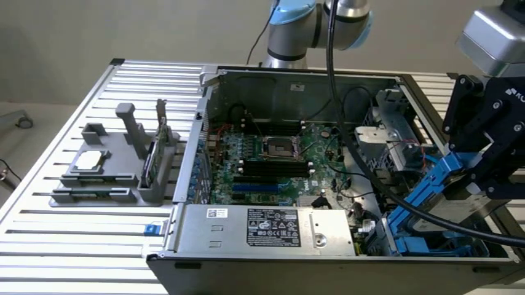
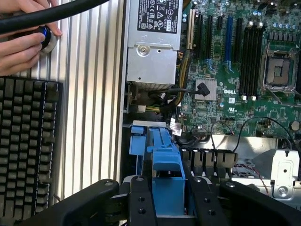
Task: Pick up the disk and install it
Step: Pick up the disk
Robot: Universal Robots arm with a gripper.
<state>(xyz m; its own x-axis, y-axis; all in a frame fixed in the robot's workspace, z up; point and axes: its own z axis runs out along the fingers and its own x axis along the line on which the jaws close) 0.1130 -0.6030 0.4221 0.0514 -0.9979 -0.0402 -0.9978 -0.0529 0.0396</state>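
In the exterior view, the disk [image 1: 449, 195], a silver-grey drive in a blue carrier, hangs tilted over the open computer case [image 1: 287, 77] at the exterior view's lower right corner. My gripper [image 1: 485, 175] is shut on it from above. In the wrist view the carrier of the disk [image 2: 167, 162] sits clamped between my black fingers [image 2: 141, 202], with my gripper [image 2: 170, 190] right over the blue drive bay [image 2: 141, 141]. The blue rails of the drive bay [image 1: 406, 230] lie just under the disk's lower end.
A grey power supply [image 1: 262, 227] and the green motherboard [image 1: 271, 160] fill the case. A thick black cable [image 1: 385, 190] crosses near the disk. A grey holder [image 1: 107, 178] at the exterior view's left carries a square chip [image 1: 88, 161] and an upright green card [image 1: 150, 161]. A keyboard [image 2: 26, 146] and a person's hand [image 2: 21, 44] are beside the case.
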